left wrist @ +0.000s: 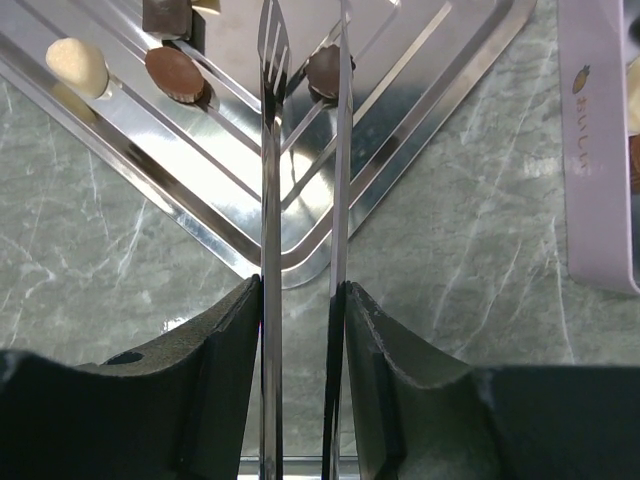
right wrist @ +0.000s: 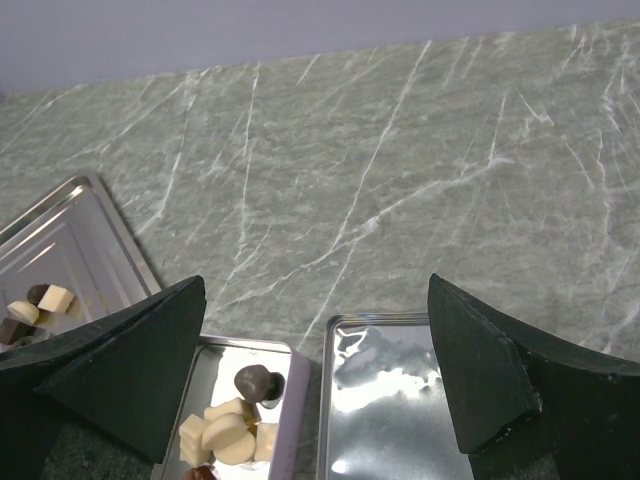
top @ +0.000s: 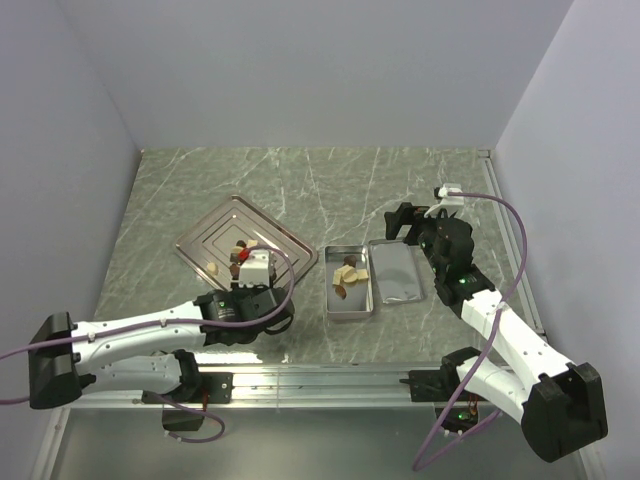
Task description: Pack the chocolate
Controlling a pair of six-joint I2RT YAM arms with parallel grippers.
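Pack partly done: chocolate (top: 348, 276) split, several pieces in the tin (top: 335, 308), a handful on the tray (top: 200, 235).
Tin mid-worktop by the near edge, lid (top: 398, 275) off just to its right, tray to its left. Tongs (left wrist: 268, 150) clamped in left gripper (left wrist: 303, 290), tips slightly apart and empty by a dark piece (left wrist: 325, 70). By the lid's far end, right gripper (right wrist: 316, 280) spread wide, empty. To do: rest across, lid on.

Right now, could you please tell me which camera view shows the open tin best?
Top external: the whole tin sits in frame with chocolates inside. Right wrist shows only its far end, cropped; left wrist catches just one side wall.
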